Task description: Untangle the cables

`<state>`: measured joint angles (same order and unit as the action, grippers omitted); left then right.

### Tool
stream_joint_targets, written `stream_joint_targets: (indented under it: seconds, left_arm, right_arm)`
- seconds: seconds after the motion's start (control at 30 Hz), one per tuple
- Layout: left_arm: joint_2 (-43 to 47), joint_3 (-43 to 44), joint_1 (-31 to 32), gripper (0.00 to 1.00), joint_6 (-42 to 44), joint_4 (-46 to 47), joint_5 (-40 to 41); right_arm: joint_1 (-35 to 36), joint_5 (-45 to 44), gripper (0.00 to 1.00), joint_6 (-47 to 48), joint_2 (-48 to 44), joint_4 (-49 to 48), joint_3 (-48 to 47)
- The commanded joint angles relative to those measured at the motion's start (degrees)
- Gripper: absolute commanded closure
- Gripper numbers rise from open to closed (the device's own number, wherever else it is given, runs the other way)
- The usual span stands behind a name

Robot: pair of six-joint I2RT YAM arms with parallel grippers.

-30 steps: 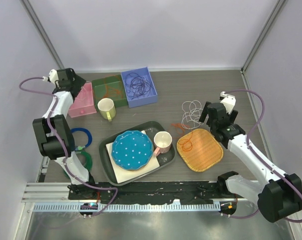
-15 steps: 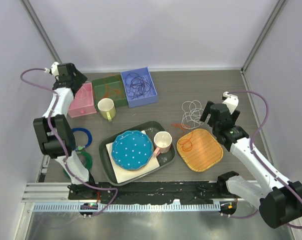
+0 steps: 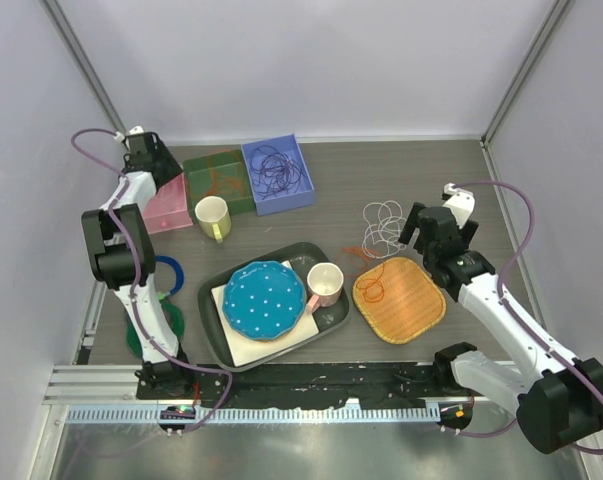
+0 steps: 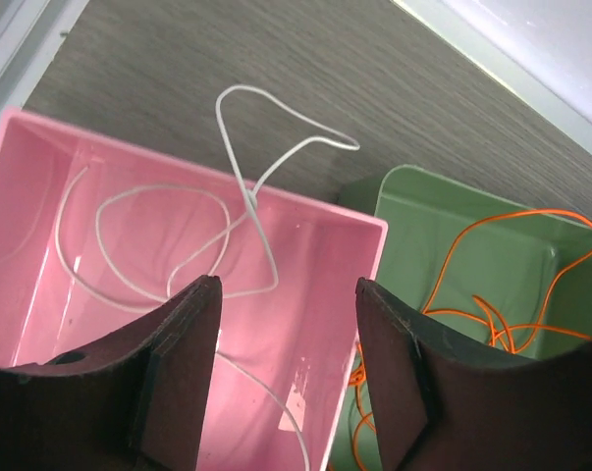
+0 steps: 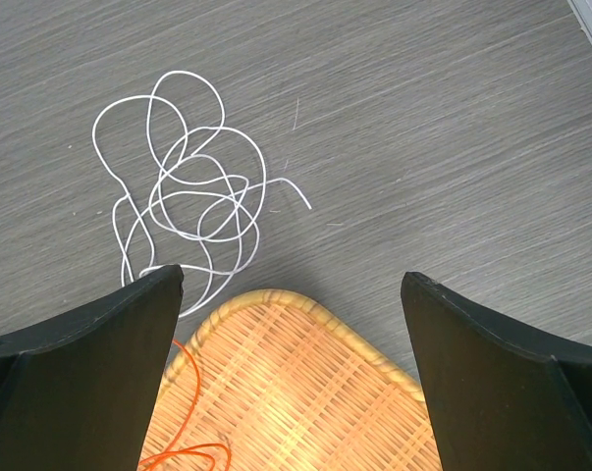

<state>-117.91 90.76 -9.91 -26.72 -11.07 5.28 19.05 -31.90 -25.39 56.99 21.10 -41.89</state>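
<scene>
Your right gripper [image 5: 291,278], jaws open, hovers nearest the white cable tangle [image 5: 183,206] at upper left of its view; your left gripper [image 4: 288,287], also open, holds nothing.

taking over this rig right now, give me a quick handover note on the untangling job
Left gripper: open over the pink bin, holding nothing.
Right gripper: open above the white tangle on the table, beside the woven tray.
Not done yet: a white cable, still partly out of the pink bin.
Done: an orange cable in the green bin, dark purple cables in the blue bin.
Left: the white tangle and a second orange cable, partly on the woven tray, probably go to the bins.
</scene>
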Motion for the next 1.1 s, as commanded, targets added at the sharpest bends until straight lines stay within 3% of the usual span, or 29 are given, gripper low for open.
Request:
stream_joint_targets:
  seconds: [0.0, 0.07, 0.27, 0.5, 0.57, 0.6, 0.63, 0.97, 1.07]
  left_arm:
    - [-2.06, 3.45, -2.13, 0.43, 3.16, 7.11, -3.95]
    - [-3.2, 4.33, -2.74, 0.51, 4.04, 6.85, -4.13]
    - [-5.92, 6.62, -3.27, 0.53, 6.33, 6.59, -5.1]
    - [-5.84, 5.66, -3.36, 0.69, 5.71, 10.01, -7.65]
    - [-5.93, 5.83, -3.45, 0.79, 5.8, 9.84, -7.3]
    - [-5.67, 5.74, -3.36, 0.94, 5.72, 10.19, -7.39]
    - [-5.58, 5.74, -3.36, 1.0, 5.54, 10.02, -7.3]
    - [6.89, -6.73, -3.1, 1.0, 0.27, 19.32, -9.24]
    - [10.4, -9.89, -2.83, 1.0, -2.62, 18.46, -7.13]
  right_arm:
    - [-0.15, -1.94, 0.01, -0.19, 0.66, -0.71, -1.26]
    - [-0.06, -2.73, 0.01, -0.28, 0.58, -0.71, -1.18]
    - [-0.06, -3.52, 0.01, -0.37, 1.98, -0.8, -1.44]
    - [-0.15, -3.61, 0.02, -0.37, 3.3, -0.45, -1.97]
    - [-0.06, -3.78, 0.01, -0.54, 3.48, -0.45, -1.97]
    - [-0.06, -3.96, 0.01, -0.63, 3.39, -0.36, -1.88]
    - [-0.15, -3.87, 0.01, -0.63, 3.56, -0.45, -1.97]
    - [-0.15, -2.47, 0.01, -0.71, 3.21, -0.27, -2.14]
    - [-0.15, -1.85, 0.01, -0.63, 2.34, -0.36, -1.97]
